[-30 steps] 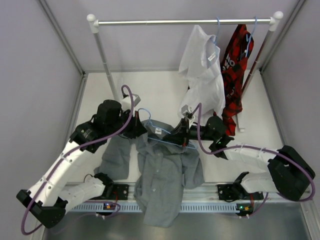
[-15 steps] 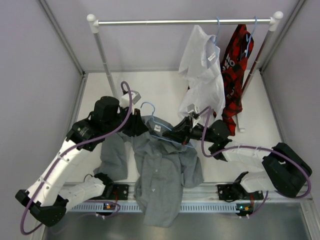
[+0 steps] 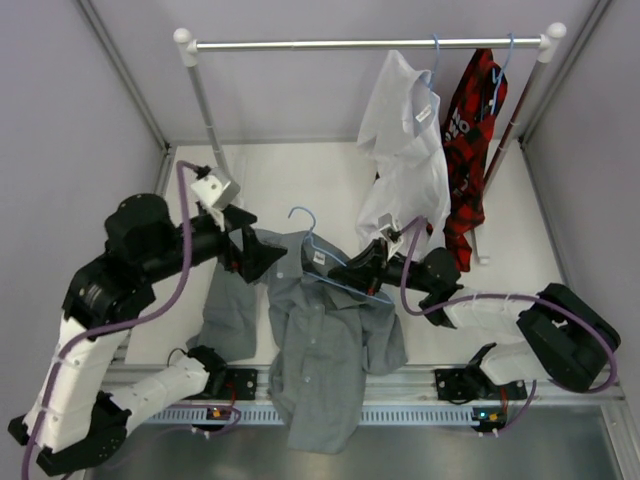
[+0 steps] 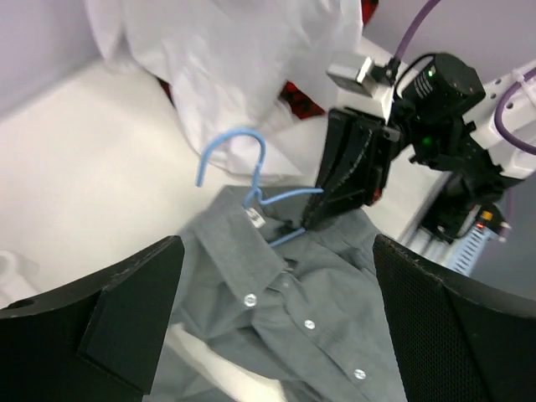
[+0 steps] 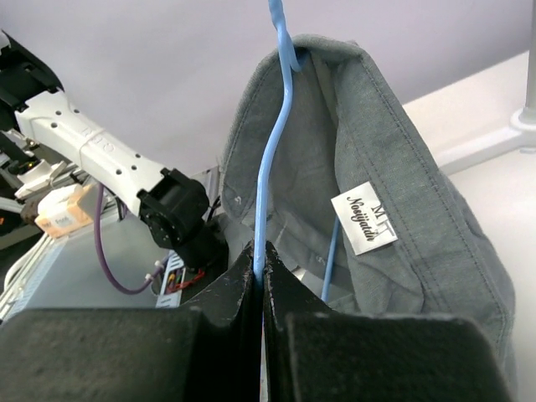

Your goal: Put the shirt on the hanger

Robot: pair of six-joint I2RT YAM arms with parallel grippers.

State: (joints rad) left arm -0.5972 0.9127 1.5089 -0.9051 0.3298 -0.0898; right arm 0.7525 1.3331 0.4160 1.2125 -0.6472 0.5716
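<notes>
The grey shirt (image 3: 330, 350) hangs draped from the light-blue hanger (image 3: 303, 215), whose hook sticks up out of the collar. My right gripper (image 3: 347, 272) is shut on the hanger's wire at the right shoulder. In the right wrist view, the gripper (image 5: 260, 270) pinches the wire of the hanger (image 5: 280, 142) inside the shirt's collar (image 5: 402, 167). My left gripper (image 3: 250, 255) stands open just left of the collar, holding nothing. In the left wrist view, the left gripper (image 4: 285, 335) spreads wide over the buttoned front of the shirt (image 4: 318, 285), below the hanger's hook (image 4: 234, 159).
A metal rail (image 3: 370, 43) spans the back on two posts. A white shirt (image 3: 405, 140) and a red-and-black shirt (image 3: 470, 130) hang at its right end, just behind my right arm. Grey walls close in both sides.
My left gripper has let go of the shirt's collar, opened wide and drawn back to the left as its arm rose. The hanger's hook has shifted slightly right.
</notes>
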